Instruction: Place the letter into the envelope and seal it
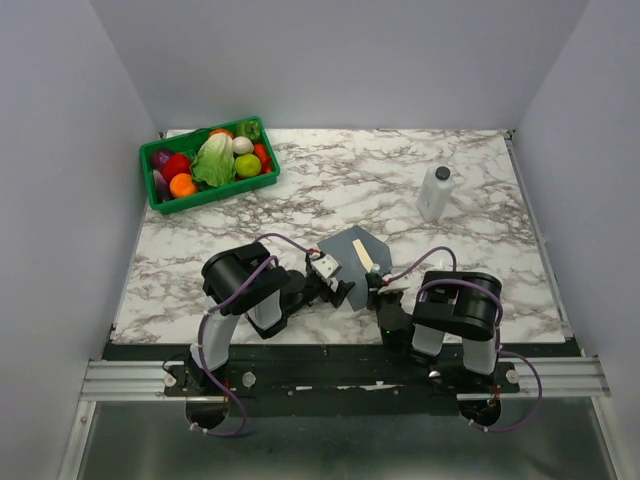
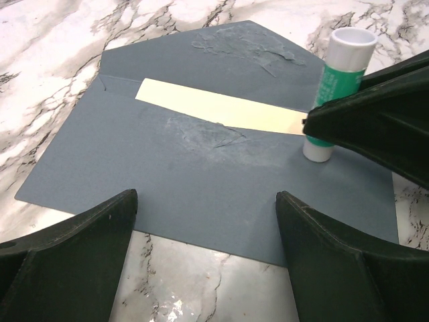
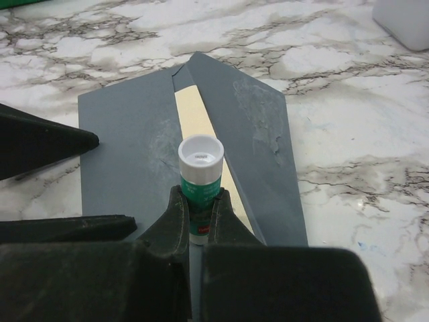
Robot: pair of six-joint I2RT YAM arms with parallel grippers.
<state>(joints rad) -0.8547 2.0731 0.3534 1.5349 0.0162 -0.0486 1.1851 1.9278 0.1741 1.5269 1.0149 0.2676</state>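
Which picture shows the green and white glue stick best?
The left wrist view. There the green-and-white plastic glue stick shows side-on, upright on the slate-grey paper envelope, with nearly its whole length visible. The right wrist view shows it end-on, gripped by the right pincer. In the top view it is too small to tell.
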